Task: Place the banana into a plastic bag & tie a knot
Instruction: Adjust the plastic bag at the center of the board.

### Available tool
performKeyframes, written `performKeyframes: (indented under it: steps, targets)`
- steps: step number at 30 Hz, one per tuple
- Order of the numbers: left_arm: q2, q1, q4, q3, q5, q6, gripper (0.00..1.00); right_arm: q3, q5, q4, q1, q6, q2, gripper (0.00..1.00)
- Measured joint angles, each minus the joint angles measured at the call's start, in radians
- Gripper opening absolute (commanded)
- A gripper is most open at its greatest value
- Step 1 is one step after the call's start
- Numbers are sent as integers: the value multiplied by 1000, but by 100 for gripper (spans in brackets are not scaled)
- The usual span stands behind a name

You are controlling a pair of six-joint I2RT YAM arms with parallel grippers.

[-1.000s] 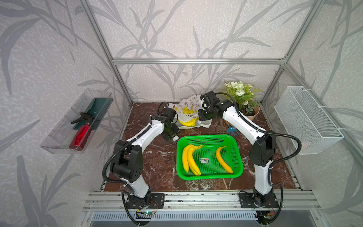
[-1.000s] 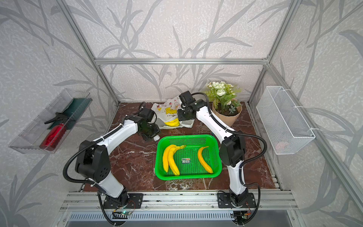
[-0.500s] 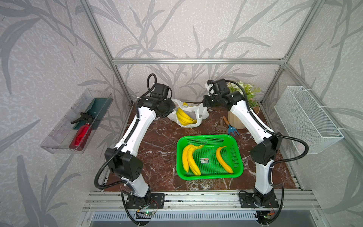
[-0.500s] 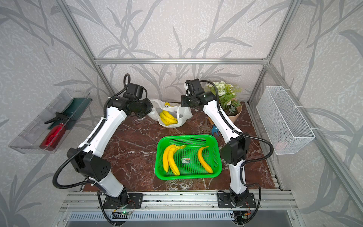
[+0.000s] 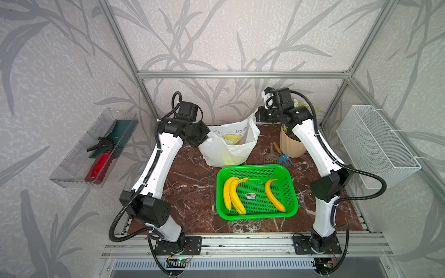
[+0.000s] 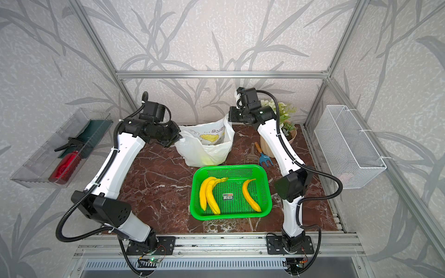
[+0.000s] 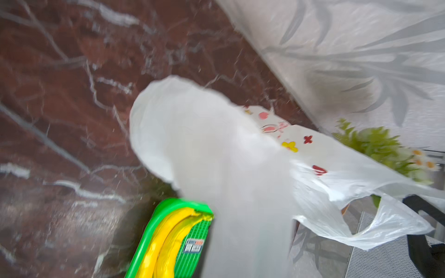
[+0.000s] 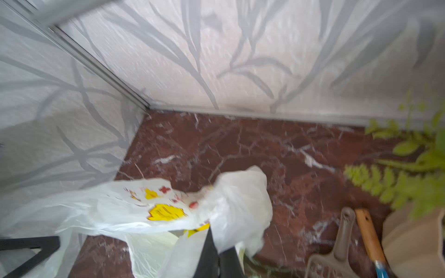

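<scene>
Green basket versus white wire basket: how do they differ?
The green basket is perforated plastic; the white wire basket is mesh. The green basket sits on the table, holding three bananas; the white wire basket hangs on the side wall. Both are rectangular and open-topped.

Both wrist views are smeared with motion blur, so the print on the plastic bag (image 7: pixel 289 149) is mush there. The jaws of the left gripper (image 5: pixel 206 136) are buried behind the bag's edge in both top views, and the left wrist view just gets a fogged-out sheet of plastic right up close. Same deal for the right gripper (image 5: pixel 256 118): its tips are lost in the bag's handle, and the right wrist view only catches two dark fingers (image 8: pixel 214 260), chopped by the frame edge.

Whatever's inside the bag shows only as a yellowish tint low down, so I can't count it. The green basket (image 7: pixel 149 235) and the scoop (image 8: pixel 343 235) run off the frame. The sticker (image 5: pixel 250 197) in the basket is unreadable. The pot (image 5: pixel 290 148) is half behind the right arm.
</scene>
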Motion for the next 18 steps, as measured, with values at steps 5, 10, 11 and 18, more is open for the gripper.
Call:
performKeyframes:
  steps: [5, 10, 11, 18]
  targets:
    - [-101, -21, 2, -167, 64, -61, 0, -325, 47, 13, -2, -4, -120, 7]
    - [-176, -45, 0, -183, 105, -92, 0, -453, 120, 26, 5, -29, -271, 45]
    - [-184, -47, -3, -182, 108, -93, 0, -475, 139, 28, 10, -39, -314, 49]
    - [-188, -48, -55, -180, 111, -84, 0, -620, 323, 28, 196, -91, -584, 64]
